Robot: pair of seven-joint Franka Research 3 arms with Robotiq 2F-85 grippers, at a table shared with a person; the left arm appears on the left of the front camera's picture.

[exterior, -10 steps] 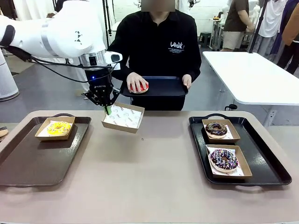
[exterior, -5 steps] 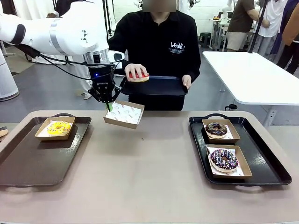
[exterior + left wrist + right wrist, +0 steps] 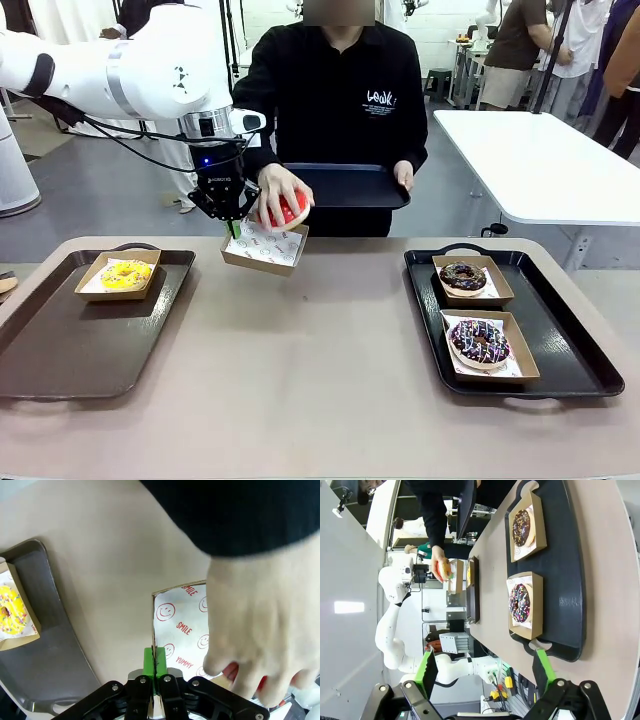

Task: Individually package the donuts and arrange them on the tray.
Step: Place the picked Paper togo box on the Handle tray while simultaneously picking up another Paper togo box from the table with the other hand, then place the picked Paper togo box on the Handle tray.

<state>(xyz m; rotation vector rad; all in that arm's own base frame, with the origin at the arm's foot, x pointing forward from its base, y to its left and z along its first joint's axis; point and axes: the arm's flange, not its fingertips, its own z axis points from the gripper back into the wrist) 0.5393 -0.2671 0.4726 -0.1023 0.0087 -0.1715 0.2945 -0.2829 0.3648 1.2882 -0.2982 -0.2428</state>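
Left hand pinches the paper-lined box rim above the worktop; person's hand lowers red donut into it. Right hand spread.

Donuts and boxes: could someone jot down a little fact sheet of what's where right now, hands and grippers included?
left gripper: shut on the rim of the held box, above the table
person's hand: lowering the red donut into the held box
other hand: holding a black tray
right gripper: open, holding nothing
left tray: yellow donut in a box
right tray: chocolate donut and sprinkled donut, each in a box
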